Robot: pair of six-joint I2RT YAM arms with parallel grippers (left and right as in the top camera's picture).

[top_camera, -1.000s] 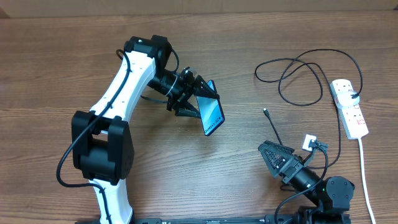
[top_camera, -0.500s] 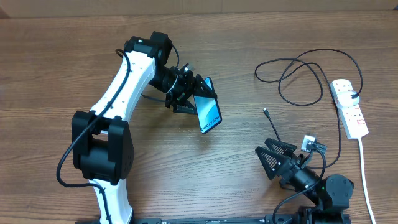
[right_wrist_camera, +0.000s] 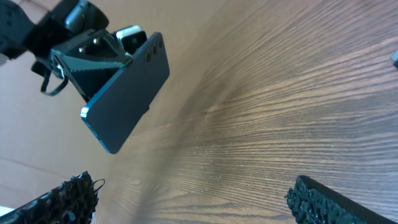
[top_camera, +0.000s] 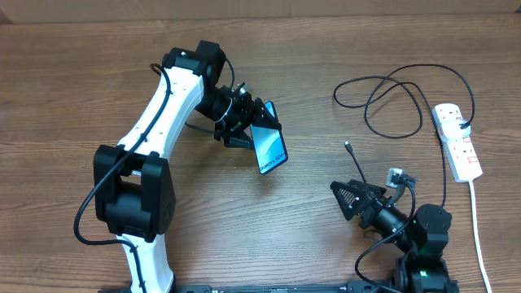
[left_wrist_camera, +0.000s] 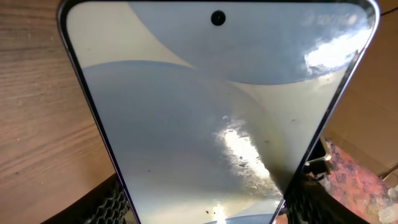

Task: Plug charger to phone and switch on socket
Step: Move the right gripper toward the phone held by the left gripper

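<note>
Left tool clasps the phone above the table; we judge its port is presented to the right tool, spread empty near the charger's connector.

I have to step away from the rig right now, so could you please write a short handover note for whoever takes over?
Left gripper: shut on the phone, held tilted above the table, screen lit.
Right gripper: open, empty, pointing toward the phone.
Charger: lying in loose loops on the table; connector tip free, other end at the socket.
Done: phone picked up.
Left: grasp the tip, plug it into the phone, switch on the socket. The switch state is too small to tell.
</note>
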